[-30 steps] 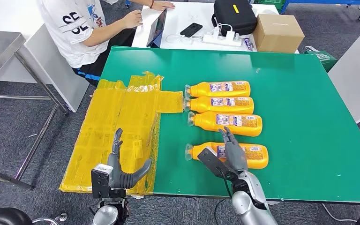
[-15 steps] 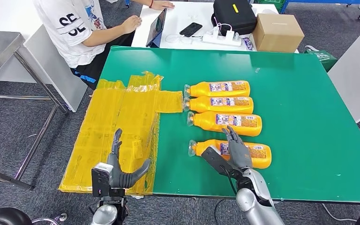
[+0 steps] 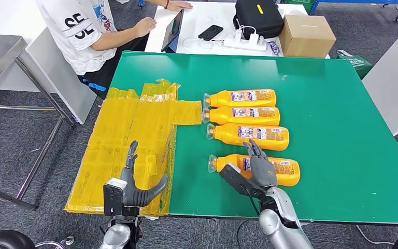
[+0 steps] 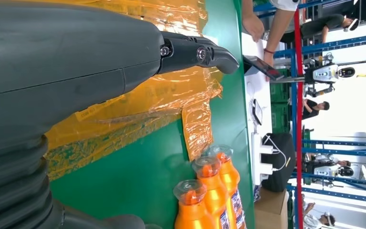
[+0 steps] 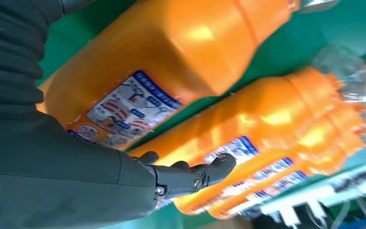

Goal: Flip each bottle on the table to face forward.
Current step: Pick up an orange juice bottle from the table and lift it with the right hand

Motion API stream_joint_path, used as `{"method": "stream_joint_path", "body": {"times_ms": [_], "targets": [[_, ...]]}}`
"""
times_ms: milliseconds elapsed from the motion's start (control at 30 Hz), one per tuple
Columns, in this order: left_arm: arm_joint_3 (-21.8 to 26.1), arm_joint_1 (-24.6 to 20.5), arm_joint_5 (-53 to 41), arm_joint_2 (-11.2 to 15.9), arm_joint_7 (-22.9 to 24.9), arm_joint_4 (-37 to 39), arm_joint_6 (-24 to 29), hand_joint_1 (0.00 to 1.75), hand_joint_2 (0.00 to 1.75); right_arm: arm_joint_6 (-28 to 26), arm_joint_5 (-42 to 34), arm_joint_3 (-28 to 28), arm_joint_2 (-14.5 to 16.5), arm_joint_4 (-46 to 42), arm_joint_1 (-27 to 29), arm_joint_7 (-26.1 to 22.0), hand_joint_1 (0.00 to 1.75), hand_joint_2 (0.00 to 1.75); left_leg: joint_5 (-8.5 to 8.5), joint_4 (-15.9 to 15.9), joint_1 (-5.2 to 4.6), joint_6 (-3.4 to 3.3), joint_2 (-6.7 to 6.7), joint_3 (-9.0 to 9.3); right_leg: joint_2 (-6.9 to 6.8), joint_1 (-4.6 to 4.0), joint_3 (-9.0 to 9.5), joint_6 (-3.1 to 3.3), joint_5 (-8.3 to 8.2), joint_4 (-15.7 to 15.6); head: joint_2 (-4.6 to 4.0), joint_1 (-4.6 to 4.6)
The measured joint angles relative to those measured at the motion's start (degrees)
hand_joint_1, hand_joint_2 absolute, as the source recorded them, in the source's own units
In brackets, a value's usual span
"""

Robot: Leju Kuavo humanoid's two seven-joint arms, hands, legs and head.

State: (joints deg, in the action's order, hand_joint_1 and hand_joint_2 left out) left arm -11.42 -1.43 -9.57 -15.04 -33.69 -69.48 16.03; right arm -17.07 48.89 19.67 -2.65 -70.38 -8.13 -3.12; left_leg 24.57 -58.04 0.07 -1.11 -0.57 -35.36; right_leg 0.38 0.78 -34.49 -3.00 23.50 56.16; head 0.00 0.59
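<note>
1. Green table (image 3: 337,155), flat and plain all over.
2. Four bottles (image 3: 241,98), bright orange, each with a white, blue and red printed label and a clear cap.
3. Crinkled yellow plastic sheet (image 3: 129,140) over the table's left edge, glossy and see-through.
4. Right hand (image 3: 259,170) dark grey; left hand (image 3: 134,188) dark grey too.
5. Grey carpet floor (image 3: 10,150).

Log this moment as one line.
right hand: over nearest bottle | left hand: open above yellow film | four bottles: lying
</note>
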Motion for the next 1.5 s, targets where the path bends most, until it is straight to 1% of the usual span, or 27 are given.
{"method": "stream_joint_path", "body": {"times_ms": [100,233,400,533,700,800,867,933,1000,1100,1200,1333,1433,1500], "targets": [[0.03,-0.20,0.02,0.00,-0.16,0.39,-0.10,0.00,1.75,-1.63,1.10,1.03,0.11,-0.12,-0.99,-1.63,0.00,1.75,0.00,0.00,0.00,0.00,0.00,-0.01,0.01,0.00,0.00,0.00,0.00,0.00,0.00,0.00],[0.46,-1.08,1.28,0.00,-0.66,1.03,0.08,0.00,1.75,-3.99,2.23,2.91,0.51,-0.35,-3.94,-3.77,0.00,1.75,-0.01,0.00,0.00,-0.01,0.01,-0.01,0.01,0.00,-0.01,0.00,-0.01,0.01,0.00,-0.01],[1.05,-2.02,2.13,0.00,-0.83,1.96,-0.28,0.00,1.75,-3.78,1.28,5.39,1.26,-0.06,-7.20,-5.16,0.00,1.75,-0.03,0.00,0.00,-0.01,-0.01,-0.02,0.01,0.00,-0.01,0.00,-0.01,0.02,0.00,-0.01],[1.97,-3.04,2.87,0.02,-1.24,3.10,0.07,0.00,1.75,-4.38,-0.14,7.10,1.87,0.29,-8.43,-6.97,0.00,1.75,-0.02,0.00,0.00,-0.01,-0.02,-0.02,0.00,0.00,-0.02,0.00,0.00,0.02,0.00,0.01],[2.63,-3.42,2.90,0.05,-1.58,4.14,-0.07,0.00,1.75,-2.25,-2.79,8.34,1.74,0.31,-8.68,-7.46,0.00,1.75,-0.02,0.00,0.00,-0.01,-0.02,-0.05,0.00,0.00,-0.05,0.00,0.00,0.01,0.00,0.00],[2.98,-3.36,2.79,0.07,-1.67,4.46,-0.08,0.00,1.75,0.01,-4.63,8.50,0.82,-0.18,-8.48,-6.74,0.00,1.75,-0.02,0.00,-0.01,-0.01,-0.03,-0.05,0.00,0.01,-0.06,0.00,0.00,0.00,0.00,0.00],[3.27,-3.18,2.71,0.13,-1.80,4.63,-0.07,0.00,1.75,3.70,-7.42,8.51,-0.75,-1.16,-8.06,-6.15,0.00,1.75,-0.02,0.00,-0.01,-0.01,-0.03,-0.05,0.00,0.01,-0.05,0.00,0.00,-0.01,0.00,0.00],[3.61,-3.03,2.63,0.23,-2.08,4.88,-0.07,0.00,1.75,8.57,-10.81,8.50,-3.22,-2.46,-7.48,-5.74,0.00,1.75,-0.01,-0.01,-0.03,-0.02,-0.04,-0.06,-0.01,0.02,-0.05,-0.01,0.00,-0.02,0.00,-0.01],[4.01,-2.98,2.52,0.35,-2.46,5.16,-0.07,0.00,1.75,13.04,-13.83,8.41,-6.49,-4.00,-6.75,-5.49,0.00,1.75,-0.01,-0.02,-0.05,-0.02,-0.08,-0.06,-0.04,0.03,-0.06,-0.01,0.00,-0.02,0.00,-0.01],[4.69,-2.94,2.28,0.52,-2.97,5.52,-0.16,0.00,1.75,17.29,-16.72,7.61,-12.35,-7.37,-5.14,-5.17,0.00,1.75,-0.01,-0.03,-0.07,-0.03,-0.16,-0.11,-0.08,0.04,-0.06,-0.01,0.00,-0.02,0.00,0.00],[5.23,-2.92,2.13,0.72,-3.22,5.87,-0.41,0.00,1.75,19.27,-17.69,6.44,-17.25,-10.91,-3.39,-4.57,0.00,1.75,0.02,-0.03,-0.08,-0.05,-0.13,-0.13,-0.06,0.05,-0.08,-0.02,-0.01,-0.03,0.00,0.00],[5.59,-2.94,1.59,0.76,-3.41,6.22,-0.49,0.00,1.75,20.68,-17.95,5.20,-22.33,-16.17,-0.54,-2.88,0.00,1.75,0.05,-0.03,-0.07,-0.07,-0.08,-0.12,-0.06,0.03,-0.11,-0.02,0.00,-0.03,0.00,-0.02],[5.79,-2.97,-0.01,0.75,-3.60,6.58,0.53,0.00,1.75,20.97,-16.07,4.21,-25.14,-19.02,0.96,-1.60,0.00,1.75,0.05,-0.03,-0.05,-0.06,-0.05,-0.12,-0.05,0.02,-0.11,-0.02,0.00,-0.02,0.00,-0.02],[5.80,-2.98,-1.01,0.64,-3.65,6.87,1.08,0.00,1.75,20.66,-14.36,3.80,-26.14,-19.97,1.49,-1.13,0.00,1.75,0.05,-0.03,-0.05,-0.06,0.01,-0.11,-0.03,0.02,-0.11,-0.02,0.00,-0.02,0.00,-0.02]]}}
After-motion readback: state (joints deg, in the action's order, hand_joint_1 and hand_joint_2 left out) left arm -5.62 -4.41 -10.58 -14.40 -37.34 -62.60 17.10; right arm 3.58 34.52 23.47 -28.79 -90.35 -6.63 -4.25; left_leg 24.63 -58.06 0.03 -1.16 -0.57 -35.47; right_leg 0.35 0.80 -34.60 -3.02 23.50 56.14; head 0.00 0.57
